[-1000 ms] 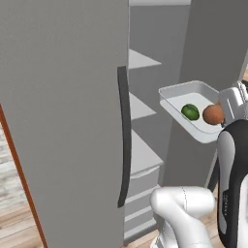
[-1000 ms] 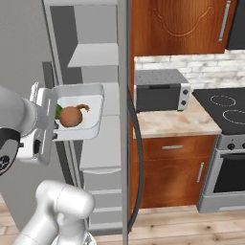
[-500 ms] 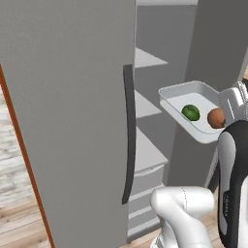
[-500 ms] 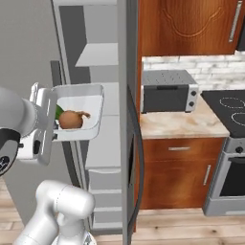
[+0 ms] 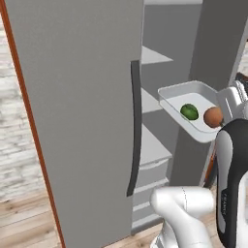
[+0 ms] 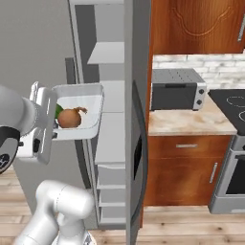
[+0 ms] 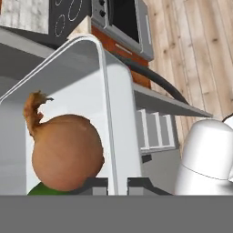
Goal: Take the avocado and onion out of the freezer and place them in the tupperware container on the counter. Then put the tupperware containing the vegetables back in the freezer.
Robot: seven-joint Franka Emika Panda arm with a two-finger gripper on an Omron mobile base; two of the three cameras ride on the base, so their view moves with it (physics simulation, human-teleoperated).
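My gripper (image 6: 48, 122) is shut on the near rim of the tupperware container (image 6: 91, 88) and holds it level in the air in front of the open freezer (image 6: 112, 91). The onion (image 6: 69, 117) and the avocado (image 6: 58, 110) lie inside it, close to my hand. In the left base view the tupperware container (image 5: 174, 92) hangs beside the freezer shelves (image 5: 152, 145), with the avocado (image 5: 189, 112) left of the onion (image 5: 213, 116). The hand view has the onion (image 7: 66, 152) right before the gripper (image 7: 117, 184), the avocado (image 7: 43, 190) peeking below it.
The closed door (image 5: 72, 121) with its dark handle (image 5: 134, 126) stands to the left. Another door edge (image 6: 136, 119) rises right of the tray. Past it is the counter (image 6: 186, 122) with a grey toaster oven (image 6: 177, 89) and a black stovetop (image 6: 232, 100).
Both base views have shifted, so the camera has moved sideways along the freezer. The tupperware container stays in my gripper with both vegetables in it.
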